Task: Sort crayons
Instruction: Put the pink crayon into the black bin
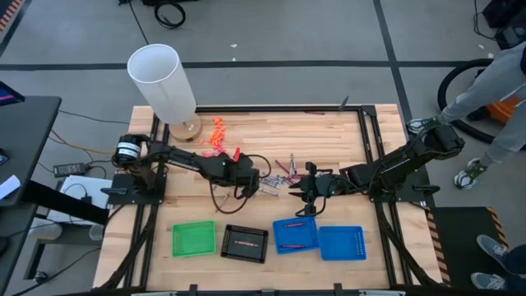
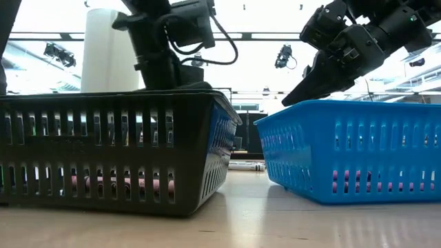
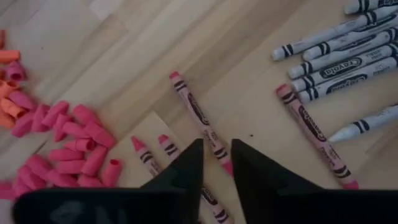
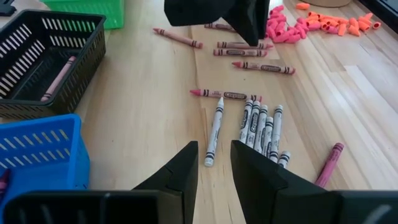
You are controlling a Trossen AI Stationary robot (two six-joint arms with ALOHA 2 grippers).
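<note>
The crayons lie loose on the bare wood near the middle of the desk, between the two arms. In the right wrist view we see a cluster of silver-grey ones side by side, one more grey stick just beside them, and red ones scattered around. One pinkish crayon lies inside the black tray near the desk's front edge; a few more show dimly through the slots of the blue tray. A second blue tray and a green tray stand along the same front edge.

In the left wrist view, several red crayons run under the dark fingers and are cut off there; the grey group is cut by the frame's edge. A heap of chunky pink and orange pieces lies apart from them, toward the desk's back edge.

The left gripper hovers over the red crayons, its fingers a narrow gap apart, grasping nothing. The right gripper hangs over the grey cluster, fingers likewise slightly parted and empty. From table height the trays hide the crayons on the desk almost entirely.

A white cylinder stands near the back left corner.
</note>
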